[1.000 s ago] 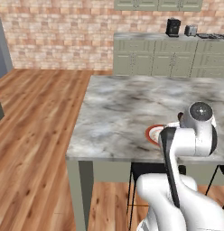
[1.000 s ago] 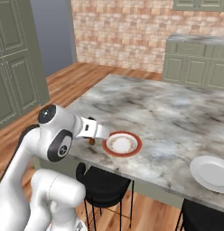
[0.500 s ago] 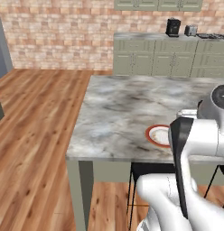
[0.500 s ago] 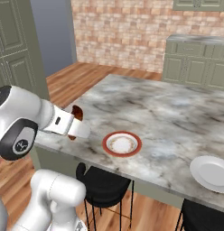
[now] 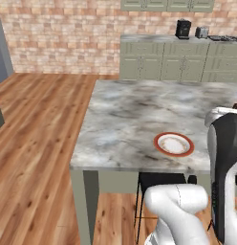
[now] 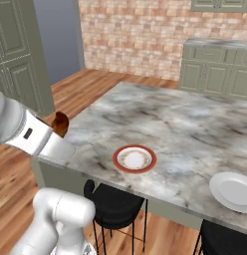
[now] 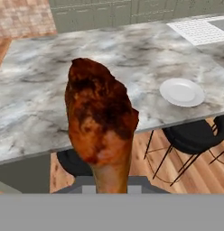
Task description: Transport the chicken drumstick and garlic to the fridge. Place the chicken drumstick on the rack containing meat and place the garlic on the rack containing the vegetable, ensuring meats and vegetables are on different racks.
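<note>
Chicken drumstick (image 7: 101,131) — clamped in gripper (image 7: 109,187)

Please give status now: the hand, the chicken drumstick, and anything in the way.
Hand shut on chicken drumstick, thick end out. Drumstick held off the marble island, at its corner. Red-rimmed plate bare. Nothing in the way.

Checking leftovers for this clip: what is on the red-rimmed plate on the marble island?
The red-rimmed plate looks bare, only its pale speckled centre showing. The chicken drumstick is off it, held in the gripper.
</note>
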You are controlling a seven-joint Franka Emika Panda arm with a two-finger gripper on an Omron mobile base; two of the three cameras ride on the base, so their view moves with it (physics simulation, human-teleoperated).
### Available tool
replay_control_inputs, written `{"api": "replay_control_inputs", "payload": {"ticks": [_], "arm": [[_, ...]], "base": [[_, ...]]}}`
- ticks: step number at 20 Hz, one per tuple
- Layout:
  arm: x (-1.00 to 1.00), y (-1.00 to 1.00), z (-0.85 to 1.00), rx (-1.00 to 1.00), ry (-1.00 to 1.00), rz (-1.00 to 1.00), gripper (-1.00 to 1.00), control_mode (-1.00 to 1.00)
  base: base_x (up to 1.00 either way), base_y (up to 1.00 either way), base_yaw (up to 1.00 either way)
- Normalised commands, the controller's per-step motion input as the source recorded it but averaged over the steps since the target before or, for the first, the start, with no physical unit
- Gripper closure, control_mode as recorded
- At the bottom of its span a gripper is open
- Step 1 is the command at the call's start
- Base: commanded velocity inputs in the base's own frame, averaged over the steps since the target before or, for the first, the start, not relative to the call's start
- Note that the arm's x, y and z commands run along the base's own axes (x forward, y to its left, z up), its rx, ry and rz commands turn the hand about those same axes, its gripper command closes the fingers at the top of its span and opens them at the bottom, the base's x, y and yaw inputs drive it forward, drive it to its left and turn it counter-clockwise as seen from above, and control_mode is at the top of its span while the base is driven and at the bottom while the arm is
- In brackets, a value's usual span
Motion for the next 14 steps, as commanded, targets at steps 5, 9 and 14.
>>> {"api": "replay_control_inputs", "payload": {"ticks": [5, 9, 14], "arm": [[-0.41, 0.08, 0.17, 0.00, -0.03, 0.10, 1.00, -1.00], [-0.38, 0.06, 0.39, 0.00, 0.00, 0.11, 1.00, -1.00], [-0.70, 0.23, 0.45, 0.00, -0.05, 0.13, 1.00, -1.00]], "base": [[0.00, 0.00, 0.00], [0.00, 0.00, 0.00], [0.00, 0.00, 0.00]]}}
